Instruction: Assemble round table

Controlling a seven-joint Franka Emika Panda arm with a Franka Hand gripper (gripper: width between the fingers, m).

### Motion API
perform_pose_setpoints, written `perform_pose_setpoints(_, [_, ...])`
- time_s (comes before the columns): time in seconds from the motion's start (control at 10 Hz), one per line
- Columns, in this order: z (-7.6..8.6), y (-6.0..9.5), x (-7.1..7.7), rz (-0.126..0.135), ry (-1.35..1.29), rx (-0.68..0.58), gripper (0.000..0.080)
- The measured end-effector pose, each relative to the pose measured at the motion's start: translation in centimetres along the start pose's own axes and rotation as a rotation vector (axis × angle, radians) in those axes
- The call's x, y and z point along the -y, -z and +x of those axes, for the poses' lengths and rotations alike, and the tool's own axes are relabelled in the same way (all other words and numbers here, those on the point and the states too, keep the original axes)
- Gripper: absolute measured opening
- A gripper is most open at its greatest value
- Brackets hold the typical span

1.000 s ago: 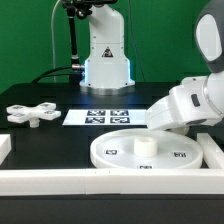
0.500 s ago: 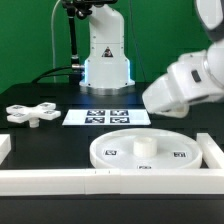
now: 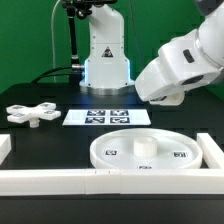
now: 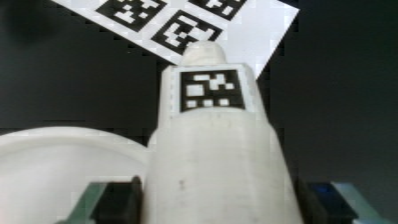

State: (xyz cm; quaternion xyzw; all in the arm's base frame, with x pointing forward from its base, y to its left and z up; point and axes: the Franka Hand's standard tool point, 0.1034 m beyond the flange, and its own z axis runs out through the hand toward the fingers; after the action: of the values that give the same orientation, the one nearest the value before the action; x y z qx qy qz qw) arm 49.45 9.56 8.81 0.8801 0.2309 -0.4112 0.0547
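Note:
In the wrist view my gripper [image 4: 222, 200] is shut on the white cylindrical leg [image 4: 217, 130], with a dark finger on each side of it. The leg carries a square tag and points away from the camera. The large rimmed round disc [image 3: 165, 140] lies at the front of the table with a raised hub [image 3: 145, 147] in its middle; its edge also shows in the wrist view [image 4: 63, 165]. In the exterior view my white wrist [image 3: 175, 65] hangs above and behind the disc's right part and hides the fingers and most of the leg, whose end shows below it. The cross-shaped base [image 3: 30, 114] lies at the exterior view's left.
The marker board [image 3: 108, 117] lies flat behind the disc and shows beyond the leg in the wrist view [image 4: 187, 25]. White border rails run along the front [image 3: 60, 178] and the right [image 3: 212, 150]. The arm's base [image 3: 106, 55] stands at the back.
My arm has risen from low beside the disc's right edge and moved up and toward the exterior view's left. Disc, base and marker board have not moved.

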Motion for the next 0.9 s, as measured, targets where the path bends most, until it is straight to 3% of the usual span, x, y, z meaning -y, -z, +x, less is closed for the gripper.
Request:
perform_pose_setpoints(0.2, [0.9, 1.2, -1.3, -0.011, 0.015, -0.117, 0.0409])
perform_pose_setpoints(0.3, [-0.1, 2.4, -2.2, 0.009, 0.003, -0.151, 0.0409])
perform_pose_setpoints(0.4, [-0.6, 3.6, -2.9, 0.046, -0.013, -0.196, 0.0409])
perform_pose_setpoints(0.5, [-0.5, 4.4, -3.7, 0.038, -0.026, -0.254, 0.0409])
perform_pose_setpoints(0.6, [0.1, 4.6, -3.9, 0.015, -0.031, -0.347, 0.0409])
perform_pose_setpoints(0.9, [0.2, 4.8, -4.5, -0.018, -0.047, -0.507, 0.0409])
